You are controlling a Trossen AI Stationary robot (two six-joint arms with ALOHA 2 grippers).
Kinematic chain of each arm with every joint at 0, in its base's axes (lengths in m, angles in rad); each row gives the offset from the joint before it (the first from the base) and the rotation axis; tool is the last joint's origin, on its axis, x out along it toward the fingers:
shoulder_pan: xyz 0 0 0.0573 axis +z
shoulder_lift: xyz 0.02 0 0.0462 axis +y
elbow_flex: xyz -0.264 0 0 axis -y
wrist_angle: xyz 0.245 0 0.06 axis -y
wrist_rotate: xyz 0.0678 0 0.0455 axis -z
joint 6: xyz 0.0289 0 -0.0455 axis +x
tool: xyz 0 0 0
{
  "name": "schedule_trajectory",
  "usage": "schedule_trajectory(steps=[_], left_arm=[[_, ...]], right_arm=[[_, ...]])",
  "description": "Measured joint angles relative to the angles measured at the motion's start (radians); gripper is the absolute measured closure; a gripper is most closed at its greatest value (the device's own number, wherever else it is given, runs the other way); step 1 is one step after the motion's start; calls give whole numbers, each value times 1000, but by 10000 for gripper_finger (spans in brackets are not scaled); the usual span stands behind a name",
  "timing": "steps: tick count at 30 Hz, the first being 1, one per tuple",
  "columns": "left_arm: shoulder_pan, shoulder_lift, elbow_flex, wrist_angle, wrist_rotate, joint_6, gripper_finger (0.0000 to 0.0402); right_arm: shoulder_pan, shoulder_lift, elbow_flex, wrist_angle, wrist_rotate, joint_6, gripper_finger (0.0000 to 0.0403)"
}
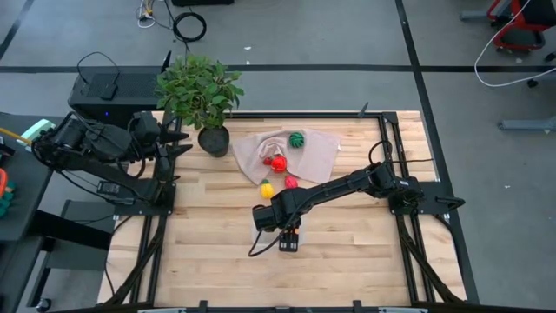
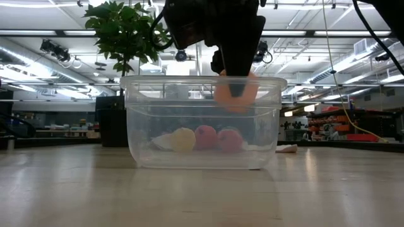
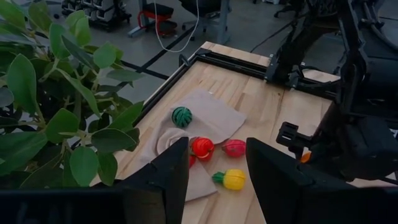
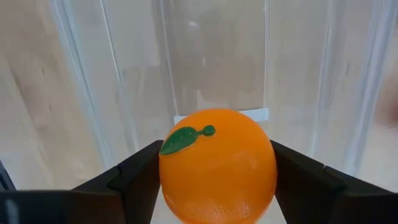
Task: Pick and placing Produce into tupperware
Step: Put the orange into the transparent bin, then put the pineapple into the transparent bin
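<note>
My right gripper [image 4: 214, 180] grips the orange [image 4: 217, 165] just above the clear tub [image 2: 202, 123]; opening off-centre could bounce it off the rim, while my left gripper [image 3: 217, 180] waits, spread, beside the plant [image 1: 200, 91].

Right arm stretched out, left arm folded back.
Right gripper [image 4: 217, 180] points down, jaws clamped on both sides; left gripper [image 3: 216, 180] waits with jaws parted.
</note>
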Motion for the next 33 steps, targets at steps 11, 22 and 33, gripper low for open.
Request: schedule_trajectory(steps=[11,22,33], left_arm=[[0,0,0,0,6,0,234],[0,0,0,0,7,0,234],[0,0,0,0,7,0,234]], right_arm=[[0,0,0,-1,-1,4,113],[0,-5,0,-12,0,-7,114],[-58,-10,143,-169,-54,-16,116]])
